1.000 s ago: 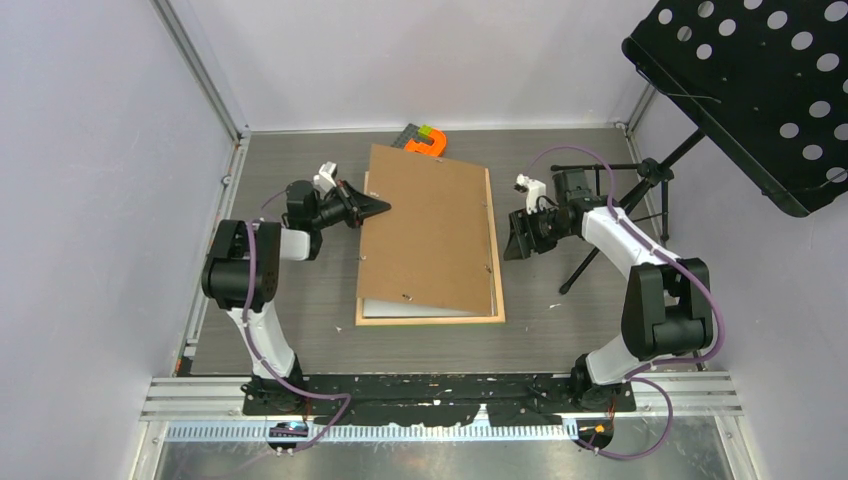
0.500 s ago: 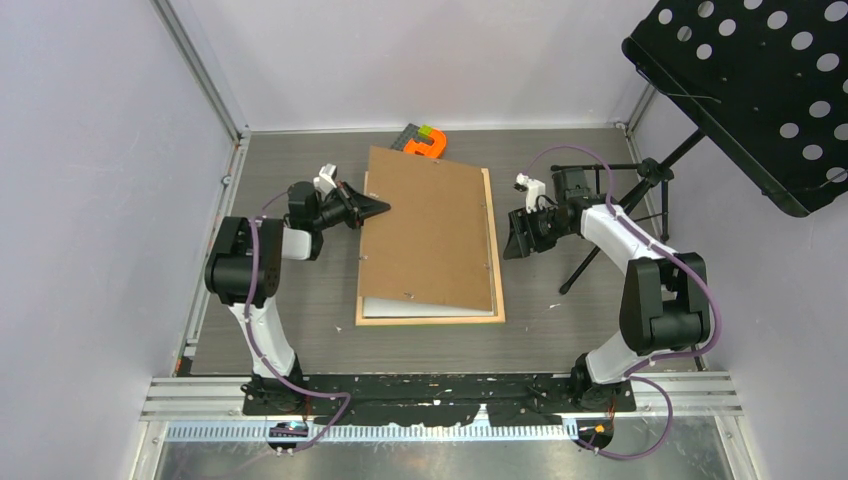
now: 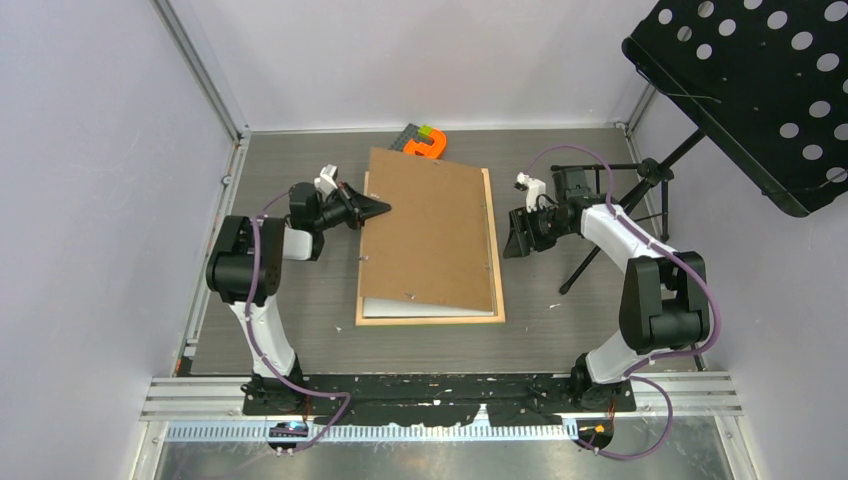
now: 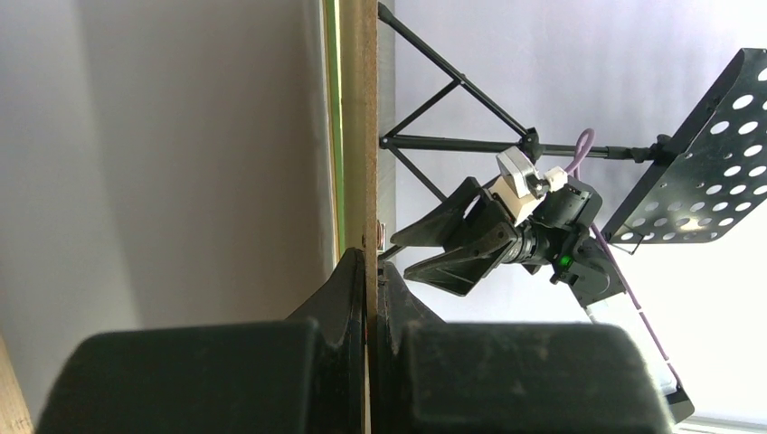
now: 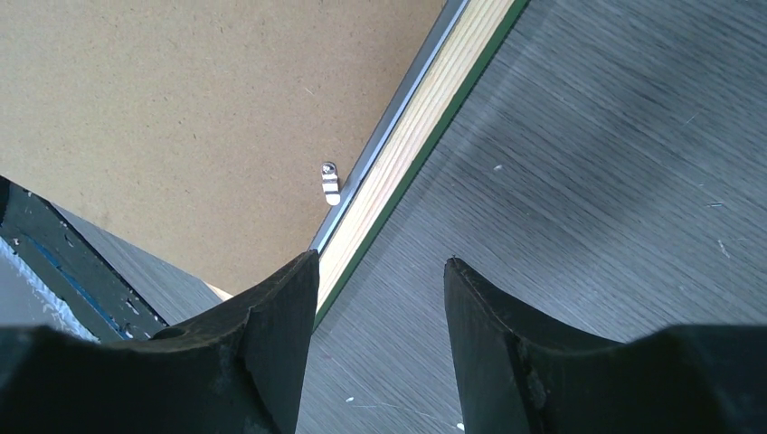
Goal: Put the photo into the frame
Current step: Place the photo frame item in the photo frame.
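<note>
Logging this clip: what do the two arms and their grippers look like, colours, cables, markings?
The left arm and right arm match: black joint housings, white link shells, a purple cable looping alongside each. The left gripper and right gripper have matte black wedge-shaped fingers, with a small white block on each wrist. No printed markings are legible.

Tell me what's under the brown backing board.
The frame lies beneath, pale rails showing along the right and near sides. A white sheet, perhaps the photo's back, peeks out at the near edge. The backing board, pinched by the left claw, covers everything else.
</note>
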Action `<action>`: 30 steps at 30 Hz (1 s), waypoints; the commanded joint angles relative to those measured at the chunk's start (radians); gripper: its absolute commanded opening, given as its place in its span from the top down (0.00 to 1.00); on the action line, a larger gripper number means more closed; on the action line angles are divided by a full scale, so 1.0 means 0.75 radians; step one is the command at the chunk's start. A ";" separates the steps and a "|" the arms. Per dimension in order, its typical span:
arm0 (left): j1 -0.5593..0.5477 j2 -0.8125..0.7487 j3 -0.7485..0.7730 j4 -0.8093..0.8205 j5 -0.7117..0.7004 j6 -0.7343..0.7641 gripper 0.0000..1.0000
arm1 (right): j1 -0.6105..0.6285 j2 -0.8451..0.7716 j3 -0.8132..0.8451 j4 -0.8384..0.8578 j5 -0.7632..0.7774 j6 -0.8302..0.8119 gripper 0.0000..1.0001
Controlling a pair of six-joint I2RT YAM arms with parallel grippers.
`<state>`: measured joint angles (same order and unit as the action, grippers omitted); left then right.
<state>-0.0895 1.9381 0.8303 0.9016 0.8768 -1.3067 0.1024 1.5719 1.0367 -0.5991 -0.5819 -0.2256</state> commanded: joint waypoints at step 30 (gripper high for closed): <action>-0.015 0.022 0.031 0.120 0.027 -0.021 1.00 | -0.003 0.025 0.014 0.049 -0.029 0.023 0.41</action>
<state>-0.0963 1.9594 0.8303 0.9020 0.8768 -1.3048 0.1024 1.5848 1.0367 -0.5907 -0.5865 -0.2115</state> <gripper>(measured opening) 0.003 0.593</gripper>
